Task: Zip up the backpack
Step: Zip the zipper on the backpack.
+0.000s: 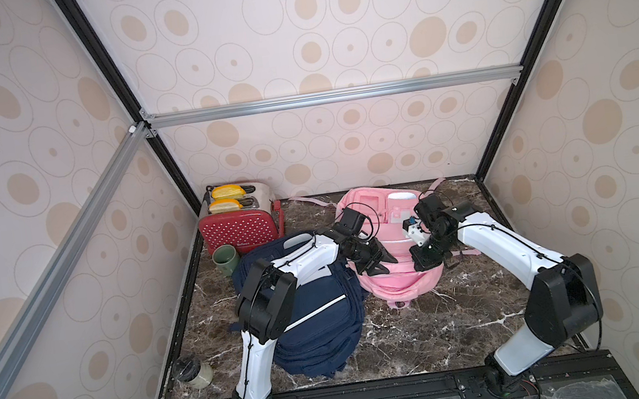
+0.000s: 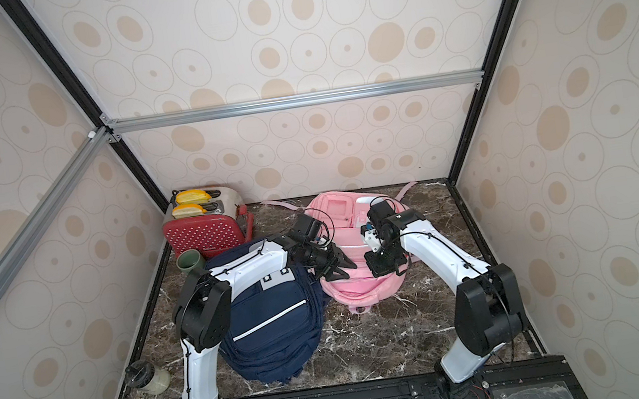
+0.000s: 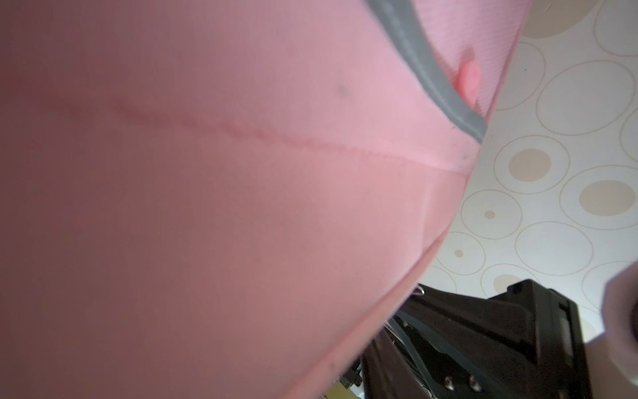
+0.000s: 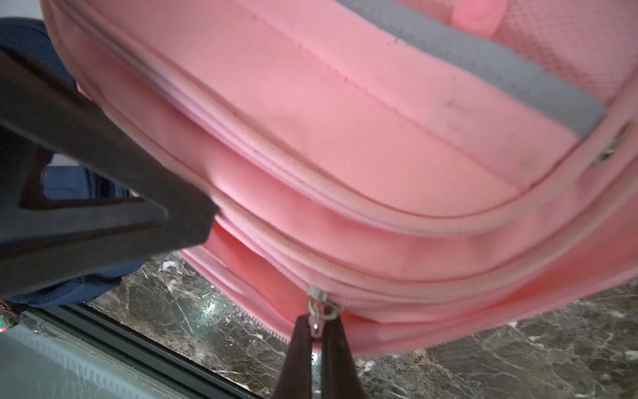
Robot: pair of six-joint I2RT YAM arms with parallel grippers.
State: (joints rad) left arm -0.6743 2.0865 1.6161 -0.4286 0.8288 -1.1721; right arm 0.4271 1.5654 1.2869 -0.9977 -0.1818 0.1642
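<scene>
Jar (image 1: 194, 374): a clear jar with a dark lid and pale contents, well to the left of the pink backpack (image 1: 400, 282) and nearer the robot's base.
Toaster (image 1: 240, 230): red and cream, with two yellow slices in its slots; it stands left of the pink backpack, apart from it, by the back wall.
Mug (image 1: 226, 260): green, left of the pink backpack, between the toaster and the navy backpack (image 1: 318, 326).
Navy backpack: dark blue with a white stripe, lying directly left of the pink backpack, its edge touching the pink one's left side.
Left claw (image 1: 385, 265): it sits at the pink backpack's left side. In both top views its black jaws stand apart against the pink fabric. The left wrist view shows mostly blurred pink cloth up close, so I cannot tell whether any fabric is pinched.
Pink backpack: it lies flat on the dark marbled bench (image 1: 432, 332). Its near end is open and shows pink lining. A grey band (image 4: 483, 69) crosses its front.
Zipper pull (image 4: 319, 311): a small metal tab hanging from the slider on the near edge of the pink backpack, close to the bench. The zipper teeth gape on one side of the slider and are joined on the other.
Right claw (image 4: 316, 328): it sits at the pink backpack's near right edge, clenched tight on the zipper pull, with the tab pinched between its two dark fingertips (image 4: 333, 345).
</scene>
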